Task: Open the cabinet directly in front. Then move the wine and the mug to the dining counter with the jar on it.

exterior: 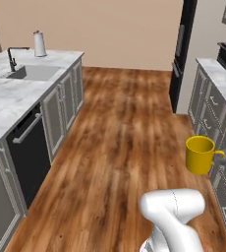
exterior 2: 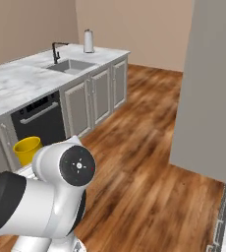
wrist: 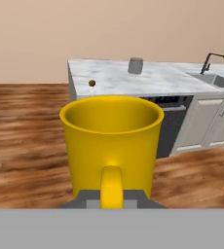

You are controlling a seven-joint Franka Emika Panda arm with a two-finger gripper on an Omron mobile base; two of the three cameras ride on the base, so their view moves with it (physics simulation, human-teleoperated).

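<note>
you're mid-carry: jaws clenched on the mug (wrist: 111,141) by its handle, held above the floor, well short of the jar (wrist: 135,65) on the dining bench (wrist: 114,80). next, drive closer and set it beside the jar.

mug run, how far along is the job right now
In hand: the tool is shut on the yellow mug, carried upright above the wood floor. Ahead stands the marble dining counter with the grey jar on it. Left: setting the mug down there. No wine bottle is visible on the counter stretch shown, so whether it has been delivered cannot be told.
</note>
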